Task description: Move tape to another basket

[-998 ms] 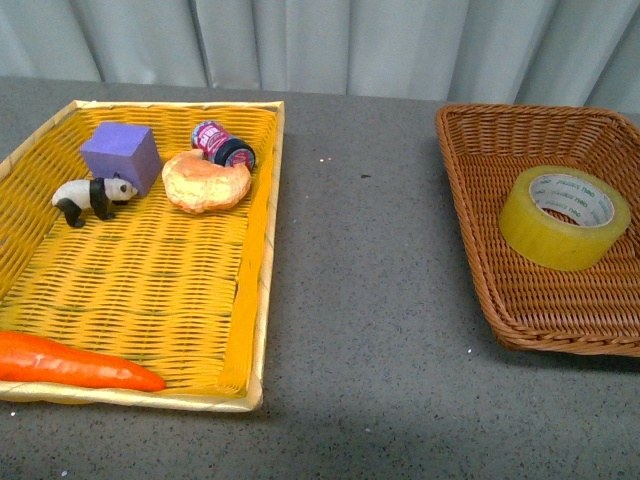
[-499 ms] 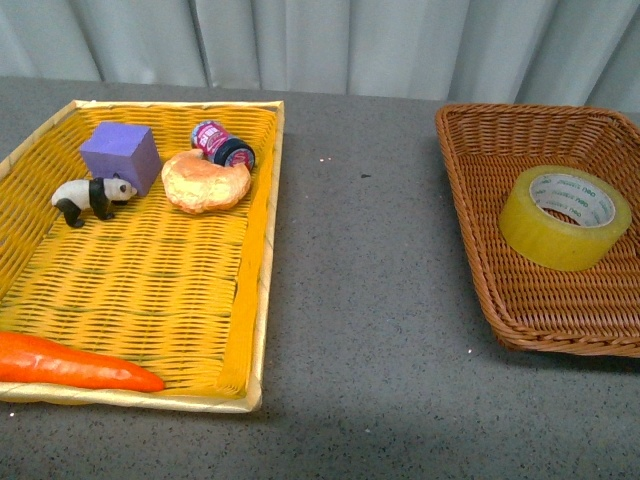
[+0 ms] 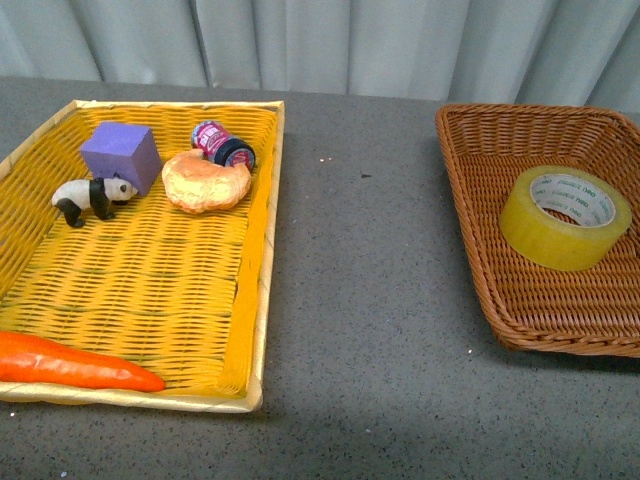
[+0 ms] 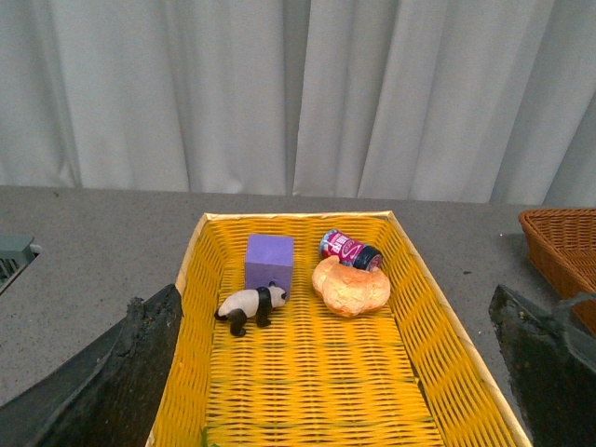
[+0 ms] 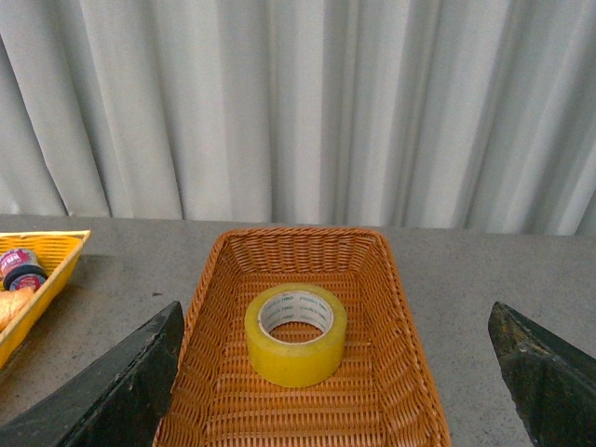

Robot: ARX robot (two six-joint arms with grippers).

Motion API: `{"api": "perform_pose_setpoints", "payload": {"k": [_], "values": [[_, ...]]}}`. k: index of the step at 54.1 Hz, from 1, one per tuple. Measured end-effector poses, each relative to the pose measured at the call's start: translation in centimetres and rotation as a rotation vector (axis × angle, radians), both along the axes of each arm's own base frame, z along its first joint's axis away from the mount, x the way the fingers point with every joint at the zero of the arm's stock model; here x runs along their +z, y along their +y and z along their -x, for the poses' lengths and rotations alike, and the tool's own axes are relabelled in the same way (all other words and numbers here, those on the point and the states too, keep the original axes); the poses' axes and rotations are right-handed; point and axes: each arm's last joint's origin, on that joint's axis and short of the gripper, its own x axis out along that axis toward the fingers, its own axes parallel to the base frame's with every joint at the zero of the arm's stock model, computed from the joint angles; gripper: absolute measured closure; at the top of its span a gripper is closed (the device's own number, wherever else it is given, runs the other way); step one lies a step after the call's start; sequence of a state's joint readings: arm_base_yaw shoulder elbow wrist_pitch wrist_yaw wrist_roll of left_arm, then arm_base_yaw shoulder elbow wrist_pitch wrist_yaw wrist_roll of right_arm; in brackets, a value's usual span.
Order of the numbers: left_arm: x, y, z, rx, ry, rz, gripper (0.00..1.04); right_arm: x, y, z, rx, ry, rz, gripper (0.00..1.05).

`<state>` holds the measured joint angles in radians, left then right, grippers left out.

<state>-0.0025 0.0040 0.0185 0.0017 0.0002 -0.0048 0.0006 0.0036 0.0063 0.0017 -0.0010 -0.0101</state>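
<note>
the tape (image 5: 296,334) lies flat on the floor of the brown basket (image 5: 207,372), straight ahead of and below the right gripper (image 5: 331,410), whose two dark fingers (image 5: 112,391) frame the basket on both sides: spread wide and holding nothing. the left gripper (image 4: 335,410) is just as wide and empty, with the yellow tray (image 4: 414,270) between its fingers.

the likely trouble is the basket's sloping walls: a descent off the roll's centre could put a finger on the wicker rim and drag or tip the basket. the smooth roll could also slip if pinched across its outer curve instead of through the white core. at the drop, the tray's far end is crowded by the purple block (image 4: 269,264), panda (image 4: 248,305), bread (image 4: 350,287) and small can (image 4: 349,251).

only the front view shows the carrot (image 3: 75,366) at the tray's near end; neither arm appears there. only the wrist views show the grippers.
</note>
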Motion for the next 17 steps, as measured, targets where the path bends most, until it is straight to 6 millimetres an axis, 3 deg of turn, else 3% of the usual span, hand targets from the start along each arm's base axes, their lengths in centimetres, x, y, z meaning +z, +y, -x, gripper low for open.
{"api": "perform_pose_setpoints", "payload": {"k": [17], "values": [[0.00,0.00,0.00,0.000,0.000,0.000,0.07,0.00,0.00,0.00,0.000,0.000,0.000,0.09]]}}
